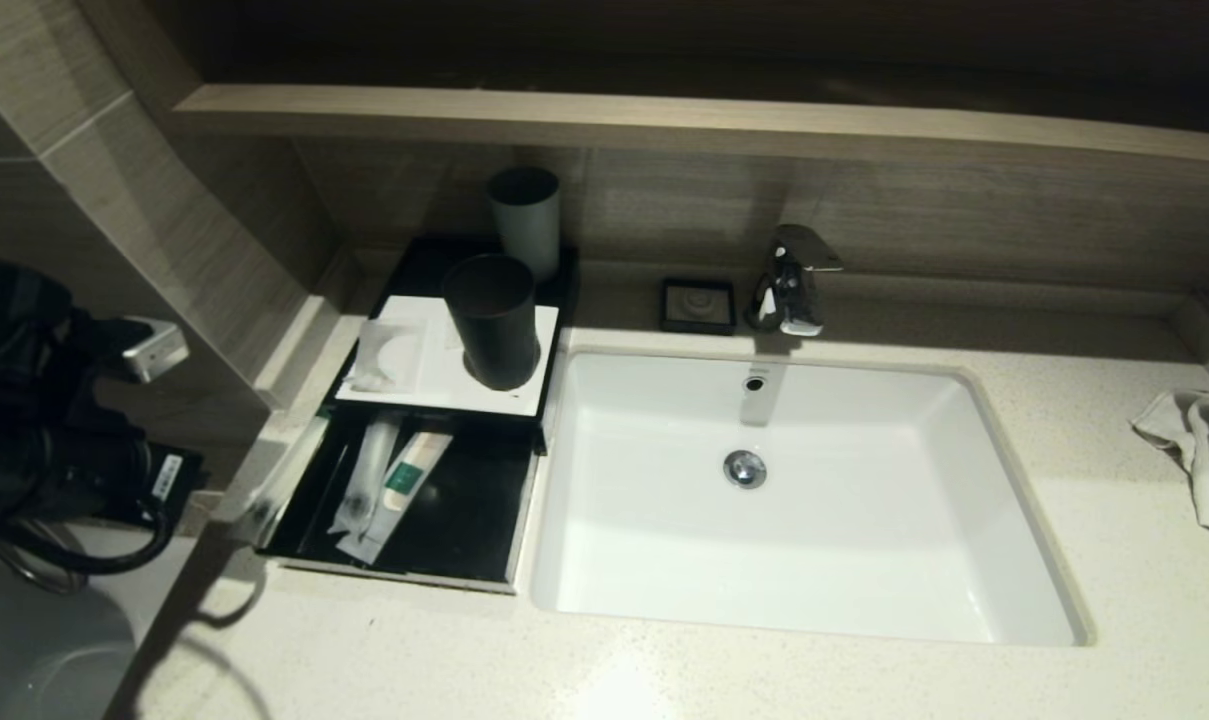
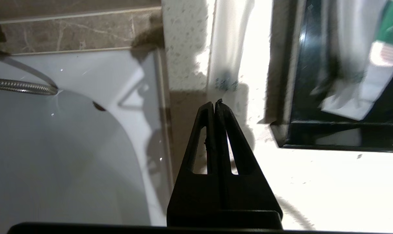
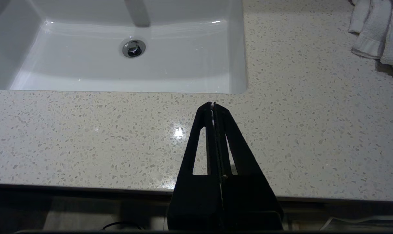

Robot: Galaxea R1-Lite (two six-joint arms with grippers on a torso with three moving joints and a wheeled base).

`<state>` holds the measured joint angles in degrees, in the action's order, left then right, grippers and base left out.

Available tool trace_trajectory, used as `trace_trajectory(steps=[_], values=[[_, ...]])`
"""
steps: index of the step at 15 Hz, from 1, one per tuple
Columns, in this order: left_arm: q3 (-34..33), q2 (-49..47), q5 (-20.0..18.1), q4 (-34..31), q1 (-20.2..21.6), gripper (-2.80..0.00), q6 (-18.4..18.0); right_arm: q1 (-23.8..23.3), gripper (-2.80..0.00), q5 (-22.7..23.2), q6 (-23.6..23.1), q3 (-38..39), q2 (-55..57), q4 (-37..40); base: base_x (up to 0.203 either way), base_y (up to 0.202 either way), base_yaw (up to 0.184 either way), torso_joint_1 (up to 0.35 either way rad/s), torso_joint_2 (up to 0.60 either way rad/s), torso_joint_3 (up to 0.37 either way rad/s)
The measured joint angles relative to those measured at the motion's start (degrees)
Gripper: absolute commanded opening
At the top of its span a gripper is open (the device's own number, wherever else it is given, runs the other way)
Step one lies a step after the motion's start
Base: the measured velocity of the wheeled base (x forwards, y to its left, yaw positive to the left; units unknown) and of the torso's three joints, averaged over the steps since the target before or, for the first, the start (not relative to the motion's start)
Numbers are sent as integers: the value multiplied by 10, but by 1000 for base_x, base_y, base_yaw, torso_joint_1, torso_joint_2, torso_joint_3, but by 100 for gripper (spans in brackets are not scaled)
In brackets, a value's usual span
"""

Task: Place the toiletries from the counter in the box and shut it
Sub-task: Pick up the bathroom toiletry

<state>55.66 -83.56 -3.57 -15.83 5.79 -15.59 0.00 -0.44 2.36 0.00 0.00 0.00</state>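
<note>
The black box [image 1: 434, 545] stands left of the sink with its drawer pulled out. Two long packets lie in the drawer, a plain one [image 1: 372, 470] and one with a green label [image 1: 411, 472]. A small squarish packet with a round pad [image 1: 388, 355] rests on the box's white top panel [image 1: 434, 385]. Another long translucent packet [image 2: 228, 48] lies on the counter [image 1: 664, 670] beside the drawer's left wall [image 2: 292, 81]. My left gripper [image 2: 215, 103] is shut and empty, just short of that packet's near end. My right gripper [image 3: 213, 104] is shut and empty over the counter's front strip.
A dark cup [image 1: 491, 320] stands on the white panel with a grey cup [image 1: 526, 220] behind it. A small black dish [image 1: 698, 305] and the faucet [image 1: 789, 280] sit behind the sink [image 1: 964, 520]. A towel [image 1: 1204, 460] lies far right. My left arm [image 1: 44, 420] hangs beyond the counter's left edge.
</note>
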Motion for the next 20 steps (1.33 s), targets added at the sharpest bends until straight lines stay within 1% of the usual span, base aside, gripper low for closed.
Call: trace_trajectory(steps=[3, 6, 9, 19, 20], values=[[-13, -9, -7, 3, 6, -280, -22, 0, -280, 0, 0, 0, 0, 0, 0, 0, 0, 0, 0, 0], [-25, -20, -43, 4, 13, -280, -41, 0, -280, 0, 0, 0, 0, 0, 0, 0, 0, 0, 0, 0], [-32, -30, -68, 8, 14, -280, -46, 0, -280, 0, 0, 0, 0, 0, 0, 0, 0, 0, 0, 0], [-34, -68, -70, 37, 13, -280, -48, 0, -280, 0, 0, 0, 0, 0, 0, 0, 0, 0, 0, 0], [-33, -71, -69, 41, 13, 0, -48, 0, -280, 0, 0, 0, 0, 0, 0, 0, 0, 0, 0, 0]])
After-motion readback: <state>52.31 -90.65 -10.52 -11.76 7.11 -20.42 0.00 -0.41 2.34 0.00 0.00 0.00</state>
